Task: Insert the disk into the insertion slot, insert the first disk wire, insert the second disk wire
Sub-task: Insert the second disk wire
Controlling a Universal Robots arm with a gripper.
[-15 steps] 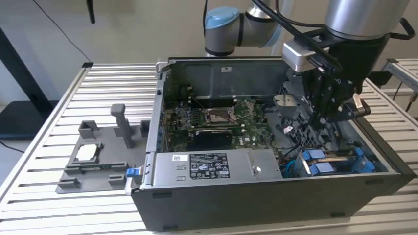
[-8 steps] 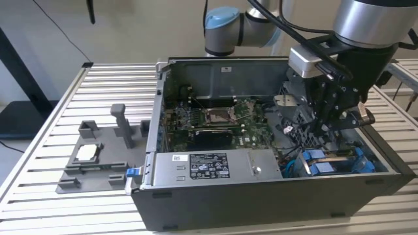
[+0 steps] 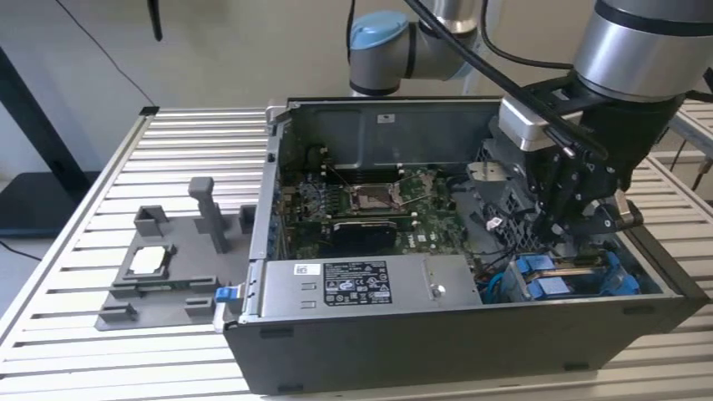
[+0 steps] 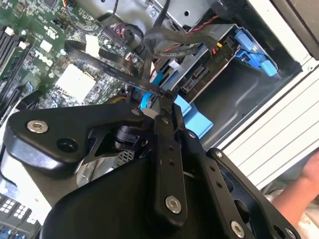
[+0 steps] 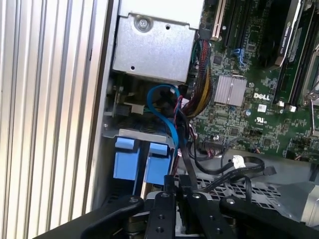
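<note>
The disk (image 3: 563,280), its glossy blue plastic carrier tabs showing, sits seated in the insertion slot (image 3: 535,288), a grey sheet-metal bay at the open computer case's (image 3: 468,342) five-o'clock corner in the exterior view. Directly above, the matte black gripper (image 4: 163,102) is clenched on a flat black wire (image 4: 104,67) that arcs toward the green motherboard (image 3: 373,209) at ten o'clock.

Open computer case (image 3: 468,342) lies on a slatted metal table (image 3: 134,159). Green motherboard (image 3: 385,209) inside; silver power supply (image 3: 356,284) along the near wall. Grey plastic fixture (image 3: 167,276) sits beside the case at the exterior view's left, holding a small silver chip (image 3: 150,261).
</note>
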